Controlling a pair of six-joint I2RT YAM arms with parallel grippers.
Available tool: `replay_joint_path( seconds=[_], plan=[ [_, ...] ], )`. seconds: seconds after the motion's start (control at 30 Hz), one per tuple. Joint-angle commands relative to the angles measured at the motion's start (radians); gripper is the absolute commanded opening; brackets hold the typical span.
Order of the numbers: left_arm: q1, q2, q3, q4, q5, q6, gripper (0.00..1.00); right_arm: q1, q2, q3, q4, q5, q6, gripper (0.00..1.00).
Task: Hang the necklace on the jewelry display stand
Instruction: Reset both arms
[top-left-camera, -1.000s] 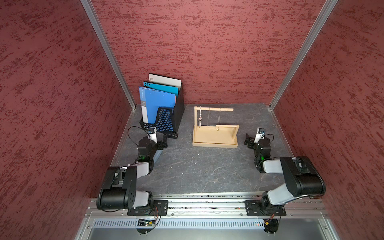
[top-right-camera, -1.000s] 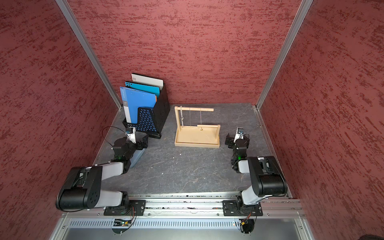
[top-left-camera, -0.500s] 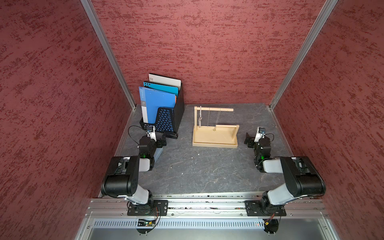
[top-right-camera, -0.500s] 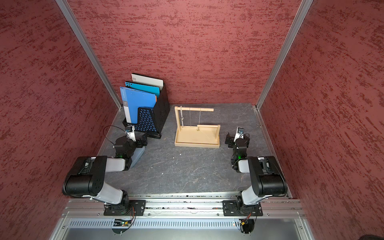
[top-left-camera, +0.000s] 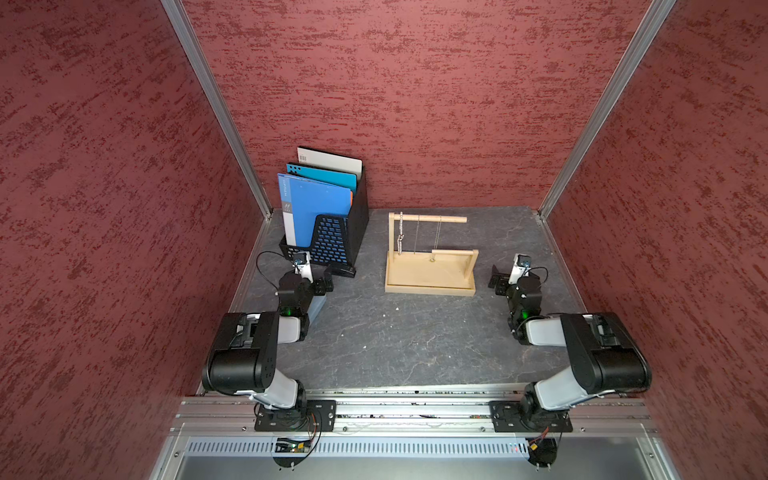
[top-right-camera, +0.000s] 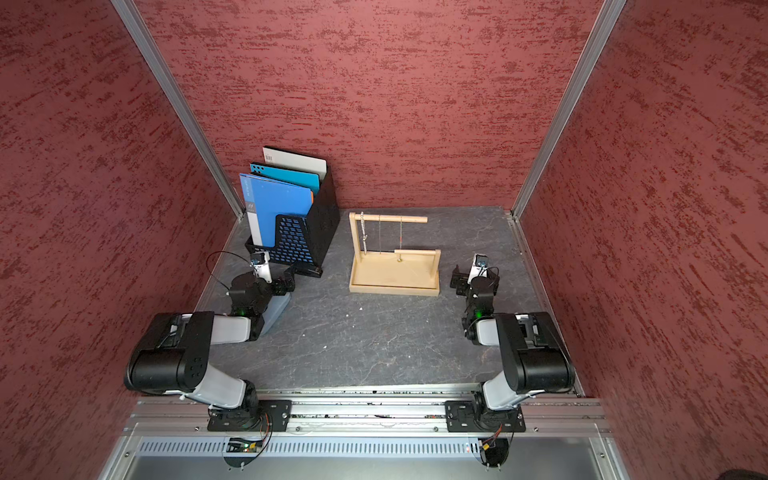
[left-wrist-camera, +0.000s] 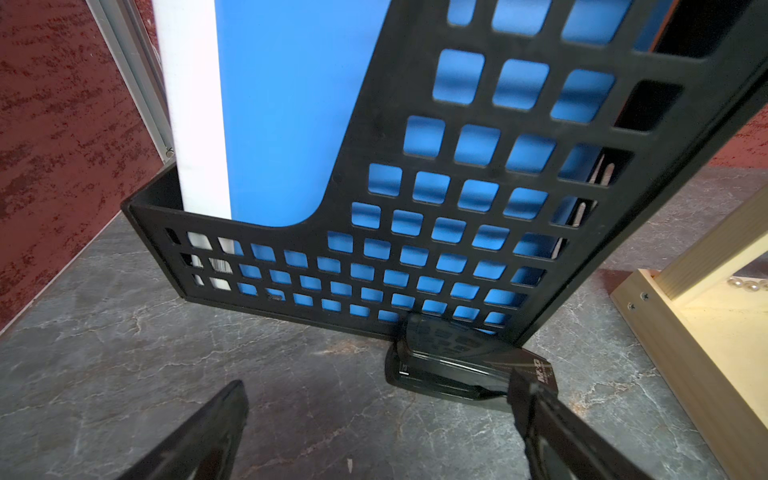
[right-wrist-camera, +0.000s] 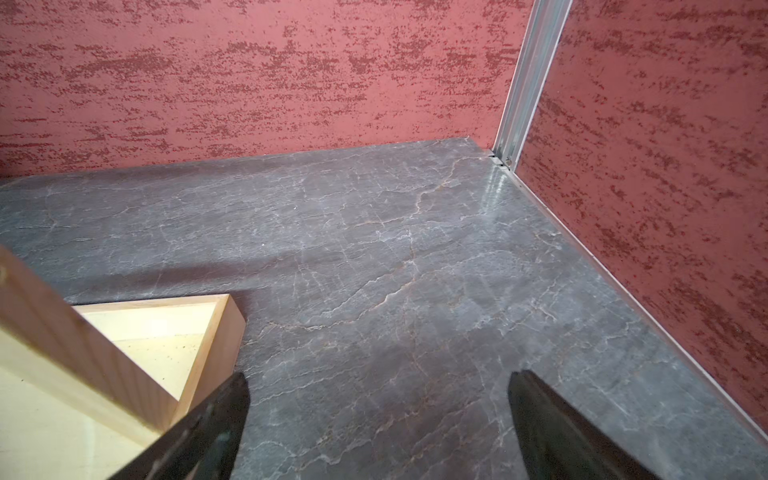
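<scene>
The pale wooden jewelry display stand (top-left-camera: 430, 286) (top-right-camera: 394, 289) stands at the middle back of the table. From its long dowel arm hangs the necklace (top-left-camera: 415, 237) (top-right-camera: 380, 237), a thin chain loop with a small gold pendant low over the tray. A beaded chain (top-left-camera: 400, 232) hangs beside the tall post. My left gripper (top-left-camera: 328, 279) (left-wrist-camera: 376, 386) is open and empty, low in front of the file rack. To the right of the stand, my right gripper (top-left-camera: 496, 280) (right-wrist-camera: 378, 382) is open and empty, one finger near the tray corner (right-wrist-camera: 224, 328).
A black mesh file rack (top-left-camera: 332, 232) (left-wrist-camera: 415, 208) with blue folders stands at the back left. A black stapler (top-left-camera: 343, 271) (left-wrist-camera: 457, 365) lies at its foot, just ahead of my left gripper. Red walls enclose three sides.
My left arm's elbow has drawn back and up toward its base, with the gripper staying near the rack. The right arm, stand and necklace are unchanged.
</scene>
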Motion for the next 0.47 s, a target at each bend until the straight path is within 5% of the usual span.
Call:
replay_joint_path(
  seconds=[0.0,0.43],
  plan=[
    [0.002,-0.001,0.012,0.008,0.008,-0.006,1.0,0.0,-0.002,0.011,0.013,-0.008,0.006,0.99],
    [0.003,-0.002,0.012,0.008,0.007,-0.005,0.99,-0.001,-0.002,0.014,0.007,-0.006,0.007,0.99]
  ],
)
